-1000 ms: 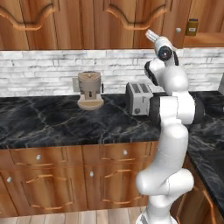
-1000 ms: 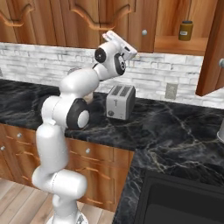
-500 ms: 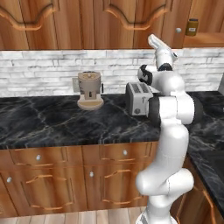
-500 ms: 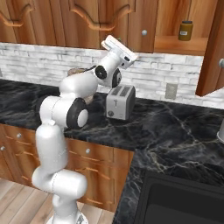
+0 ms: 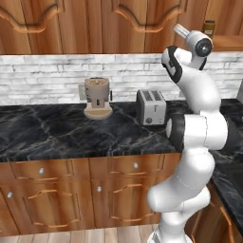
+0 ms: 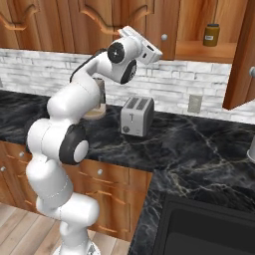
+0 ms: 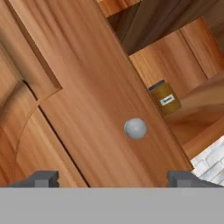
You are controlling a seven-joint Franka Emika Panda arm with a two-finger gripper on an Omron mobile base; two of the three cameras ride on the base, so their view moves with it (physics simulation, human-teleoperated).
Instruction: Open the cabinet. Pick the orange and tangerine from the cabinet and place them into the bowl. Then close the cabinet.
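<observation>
The cabinet door [image 7: 87, 96] is reddish-brown wood with an arched raised panel and stands shut. Its small round silver knob [image 7: 135, 128] lies a short way ahead of my gripper [image 7: 113, 179], slightly to the right of the midline. The gripper is open, with its two dark fingertips [image 7: 41, 178] wide apart and nothing between them. In the right base view the hand [image 6: 144, 46] is raised to wall-cabinet height, just left of the knob [image 6: 164, 37]. The orange, the tangerine and the bowl are out of view.
Right of the shut door is an open compartment with a brown jar [image 6: 211, 35] on its shelf, and its door [image 6: 241, 55] is swung out. On the black marble counter [image 6: 199, 144] stand a toaster [image 6: 137, 115] and a wooden appliance [image 5: 97, 97]. A dark sink [image 6: 209, 229] lies at the lower right.
The hand has risen and swung toward the shut door's knob. The upper arm has leaned back. The jaws have spread apart.
</observation>
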